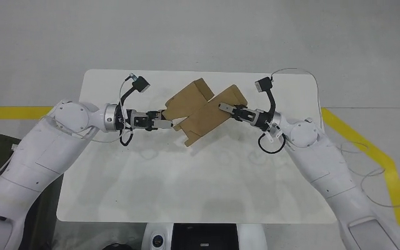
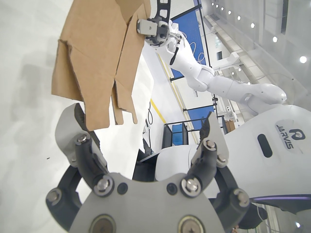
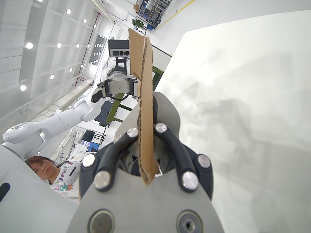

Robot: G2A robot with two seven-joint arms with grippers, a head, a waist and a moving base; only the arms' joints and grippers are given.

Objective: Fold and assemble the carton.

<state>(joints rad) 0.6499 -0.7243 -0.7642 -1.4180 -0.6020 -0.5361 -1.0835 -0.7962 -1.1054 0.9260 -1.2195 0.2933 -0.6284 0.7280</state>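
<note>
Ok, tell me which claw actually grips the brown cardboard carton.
The right claw: its jaws are shut on the brown cardboard carton, while the left claw stands wide open.

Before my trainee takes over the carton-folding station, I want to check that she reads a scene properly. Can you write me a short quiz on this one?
1. True or false: the right gripper is shut on an edge of the carton.
2. Pick one. The left gripper is: A) shut on the carton; B) open, close to the carton; C) holding a roll of tape.
3. Fill in: both arms work above a white ____.

Key:
1. True
2. B
3. table
</note>
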